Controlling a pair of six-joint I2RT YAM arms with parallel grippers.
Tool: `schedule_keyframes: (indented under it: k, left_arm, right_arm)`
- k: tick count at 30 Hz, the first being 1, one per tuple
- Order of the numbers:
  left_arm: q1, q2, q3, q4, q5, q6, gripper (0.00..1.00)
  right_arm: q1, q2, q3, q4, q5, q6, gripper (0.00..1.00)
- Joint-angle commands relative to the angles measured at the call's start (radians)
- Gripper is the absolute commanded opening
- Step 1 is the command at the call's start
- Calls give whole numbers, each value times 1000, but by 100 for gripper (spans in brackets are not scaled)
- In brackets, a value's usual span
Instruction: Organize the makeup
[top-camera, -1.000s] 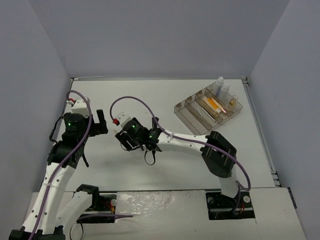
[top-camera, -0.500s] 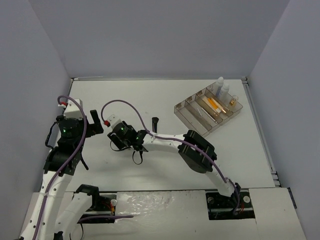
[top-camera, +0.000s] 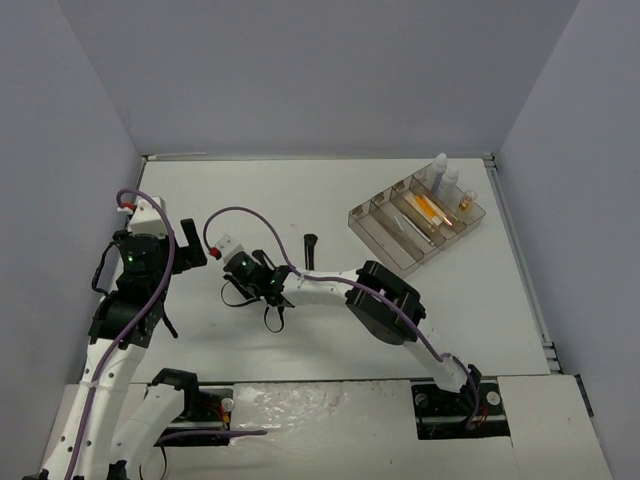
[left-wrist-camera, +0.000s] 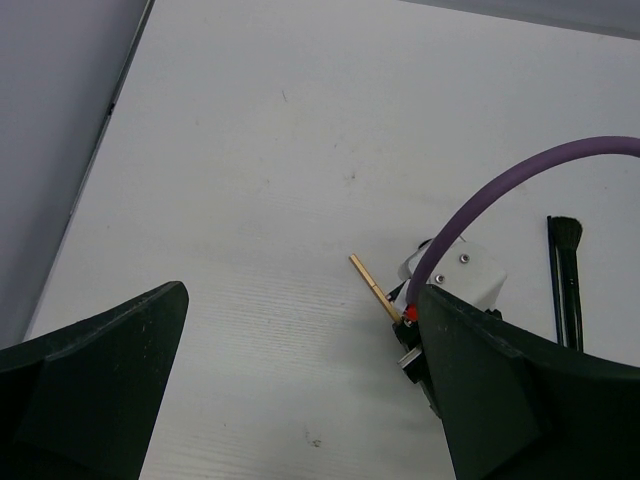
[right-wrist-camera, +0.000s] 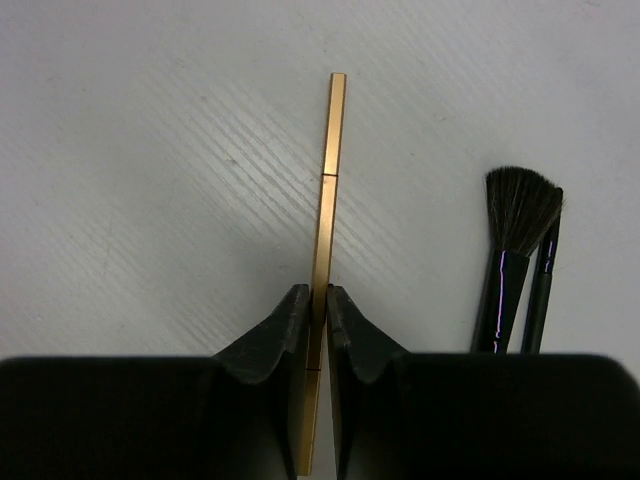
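A thin tan stick (right-wrist-camera: 325, 200) lies on the white table, and my right gripper (right-wrist-camera: 318, 300) is shut on its lower half. Two slim black brushes (right-wrist-camera: 510, 250) lie just to its right. In the top view the right gripper (top-camera: 240, 275) is reached far left, with a black brush (top-camera: 309, 250) beside it. My left gripper (left-wrist-camera: 300, 400) is open and holds nothing; ahead of it lie the stick (left-wrist-camera: 375, 288) and brushes (left-wrist-camera: 565, 280). The clear tray (top-camera: 370, 225) holds two white bottles (top-camera: 445, 172), an orange tube (top-camera: 430, 208) and an amber vial (top-camera: 465, 203).
Grey walls close in the table on the left, back and right. The right arm's elbow (top-camera: 385, 305) stretches across the middle of the table. A purple cable (left-wrist-camera: 500, 190) arcs over the right wrist. The left arm (top-camera: 140, 270) stands near the left wall.
The right gripper moved left and down over the stick and closed its jaws on it. The left arm drew back slightly toward the left wall.
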Motion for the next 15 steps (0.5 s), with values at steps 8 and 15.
schedule_keyframes:
  k: [8, 15]
  left_arm:
    - [7, 10, 19, 80, 46, -6, 97]
    - [7, 34, 20, 83, 90, -6, 97]
  right_arm:
    - [-2, -269, -166, 54, 66, -25, 0]
    - [-76, -562, -310, -67, 118, -97, 0]
